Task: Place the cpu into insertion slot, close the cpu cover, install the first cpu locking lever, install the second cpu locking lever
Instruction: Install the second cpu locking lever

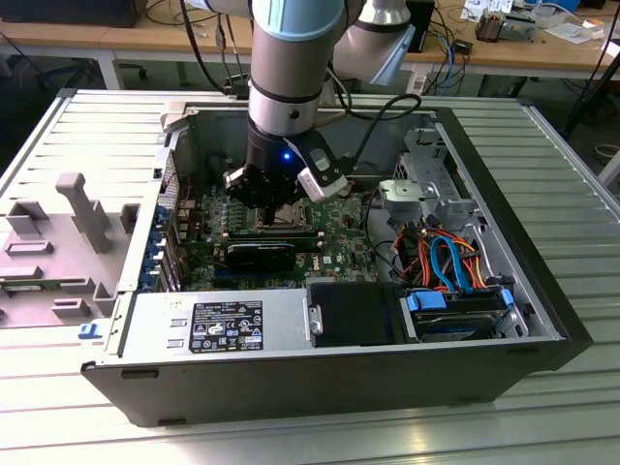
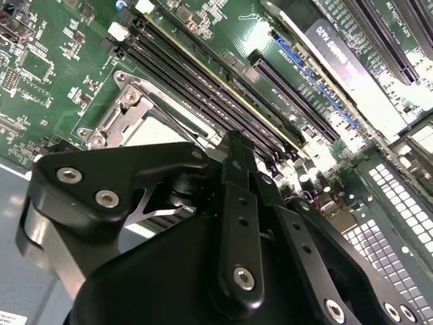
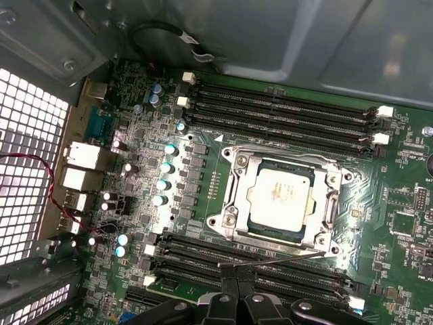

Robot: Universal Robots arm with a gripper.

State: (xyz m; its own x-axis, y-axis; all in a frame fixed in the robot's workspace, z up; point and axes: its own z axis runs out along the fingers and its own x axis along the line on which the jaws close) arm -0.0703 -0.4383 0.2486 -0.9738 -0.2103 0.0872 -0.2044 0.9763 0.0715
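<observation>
In the first wrist view we see the cpu [image 3: 279, 196] lying flat in the insertion slot [image 3: 233, 177], its pale metal top framed by the cpu cover [image 3: 329, 198], which lies closed down around it. A thin locking lever [image 3: 291, 257] runs along the socket's 6 o'clock edge, between the socket and the dark memory slots [image 3: 270, 277] below it. More memory slots [image 3: 284, 112] sit at the socket's 12 o'clock side. The gripper [image 3: 237, 298] hangs just past those lower slots, near the lever; its fingers [image 3: 226, 288] stand pressed together with nothing between them. In the second wrist view we see the black gripper body [image 2: 223, 257] just above the socket frame [image 2: 128, 108]. In the exterior view the arm [image 1: 295, 58] reaches down into the open computer case [image 1: 542, 242], the gripper [image 1: 281, 205] low over the green motherboard [image 1: 339, 247].
</observation>
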